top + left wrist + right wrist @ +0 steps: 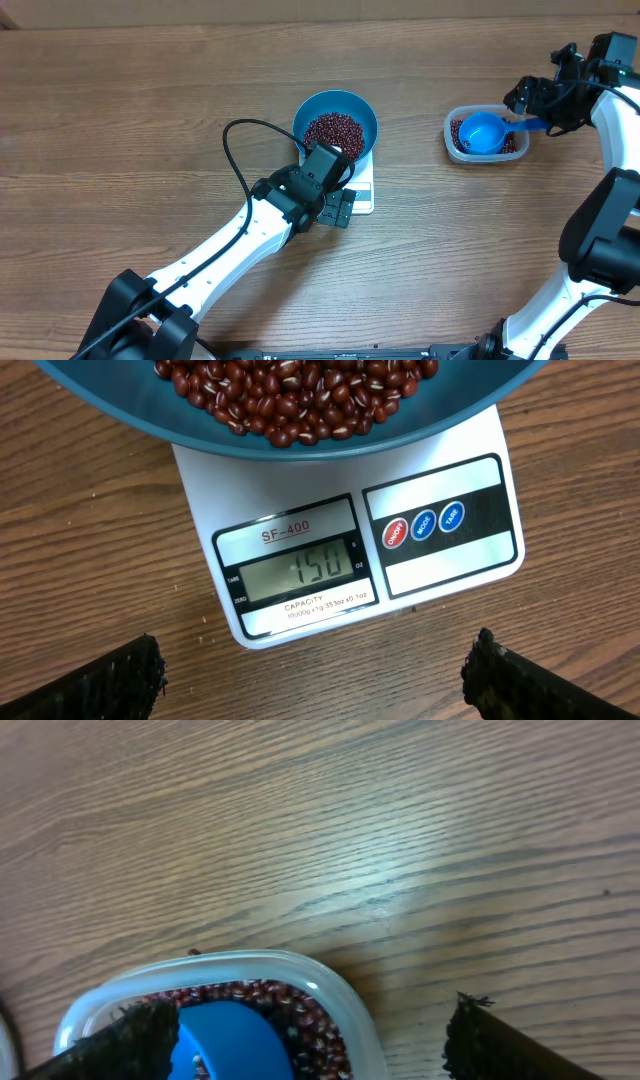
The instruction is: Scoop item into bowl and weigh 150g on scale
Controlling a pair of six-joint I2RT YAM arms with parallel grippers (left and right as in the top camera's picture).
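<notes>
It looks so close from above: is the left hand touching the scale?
Apart. Left wrist view: bare table shows between the scale and the open left hand.

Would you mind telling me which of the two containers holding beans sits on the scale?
The round blue bowl, on the white scale; the clear tub rests on the table, with the blue scoop in it.

Model name, on the scale (445, 575), 12 o'clock of its display (300, 568): SF-400
Display reading: 150
6 o'clock of display: CAPACITY, finer print unclear
Buttons (424, 524), 3 o'clock of display: ON/OFF, MODE, TARE
</notes>
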